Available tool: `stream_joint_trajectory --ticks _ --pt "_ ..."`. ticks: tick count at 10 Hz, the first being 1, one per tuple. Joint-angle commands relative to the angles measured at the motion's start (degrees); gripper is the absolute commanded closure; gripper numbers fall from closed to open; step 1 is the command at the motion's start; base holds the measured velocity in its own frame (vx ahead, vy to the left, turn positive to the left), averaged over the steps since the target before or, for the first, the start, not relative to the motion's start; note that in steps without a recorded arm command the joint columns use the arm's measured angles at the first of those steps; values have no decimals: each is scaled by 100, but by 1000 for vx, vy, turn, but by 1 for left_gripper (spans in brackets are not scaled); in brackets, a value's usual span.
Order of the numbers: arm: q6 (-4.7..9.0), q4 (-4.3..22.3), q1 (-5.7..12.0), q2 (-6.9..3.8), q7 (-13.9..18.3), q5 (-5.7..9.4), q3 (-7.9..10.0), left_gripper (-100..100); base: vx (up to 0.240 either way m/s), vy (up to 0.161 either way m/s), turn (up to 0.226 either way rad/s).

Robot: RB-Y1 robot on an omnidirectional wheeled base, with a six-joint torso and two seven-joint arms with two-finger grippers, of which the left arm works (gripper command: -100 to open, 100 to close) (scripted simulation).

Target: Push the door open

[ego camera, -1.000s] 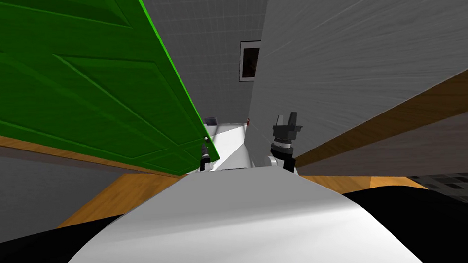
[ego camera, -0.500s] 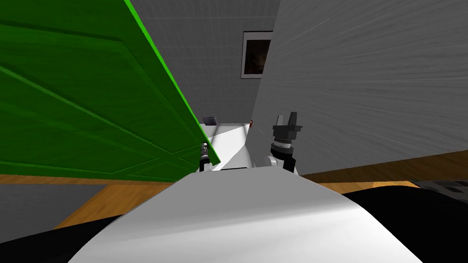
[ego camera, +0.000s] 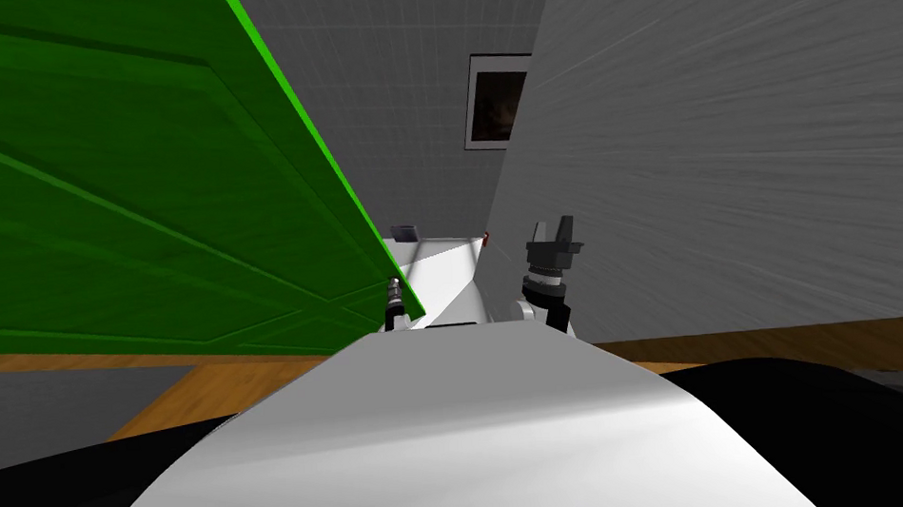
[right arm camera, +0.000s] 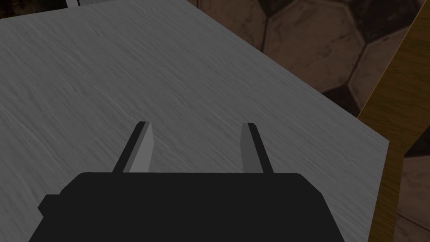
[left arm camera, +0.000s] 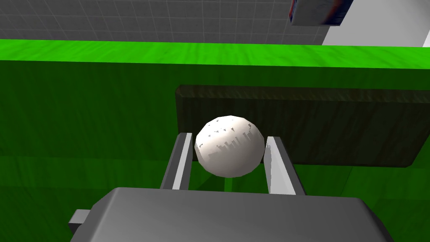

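Underfoot, the wood floor [ego camera: 208,395] showed below the lower edge of the green door [ego camera: 152,202] and along the foot of the grey wall [ego camera: 722,158] on the right side.

Just ahead of the chest, the left claw [left arm camera: 229,139] was closed on the white knob [left arm camera: 229,147]. One finger pressed each side of the ball, and the spacing was narrower than the open stance. The knob stood out from a dark plate [left arm camera: 336,126] set in the door, close to its free edge. This hold appeared chosen so that arm motion would transfer directly to the leaf. Pressure near the free edge gives the longest lever about the hinges.

The door stood partly swung, its bright edge angled away, with a gap between it and the grey wall. Judged from that gap, the push was under way but not complete.

The right claw [right arm camera: 197,126] was held raised beside the grey wall, its fingers spread to the open stance with nothing between them. It was probably parked there to keep clear of the opening.

Beyond the gap lay a white surface [ego camera: 445,265] carrying a small dark object [ego camera: 404,234]. Farther back rose a grey tiled wall [ego camera: 384,68] with a framed picture [ego camera: 492,101] near the corner.
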State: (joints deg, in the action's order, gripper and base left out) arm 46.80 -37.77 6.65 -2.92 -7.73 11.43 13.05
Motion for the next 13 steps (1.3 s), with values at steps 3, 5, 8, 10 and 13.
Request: stream_joint_trajectory --ticks 3,5,8,10,13 --pt "7 -3 -2 4 3 1 -1 100 -7 -2 1" --pt "5 79 17 -59 23 11 34 100 136 -13 80" --pt "24 163 60 -133 54 26 83 100 164 3 78" --pt "40 233 95 -186 79 38 123 100 199 2 100" --pt "68 355 157 -270 123 60 195 100 193 -24 115"
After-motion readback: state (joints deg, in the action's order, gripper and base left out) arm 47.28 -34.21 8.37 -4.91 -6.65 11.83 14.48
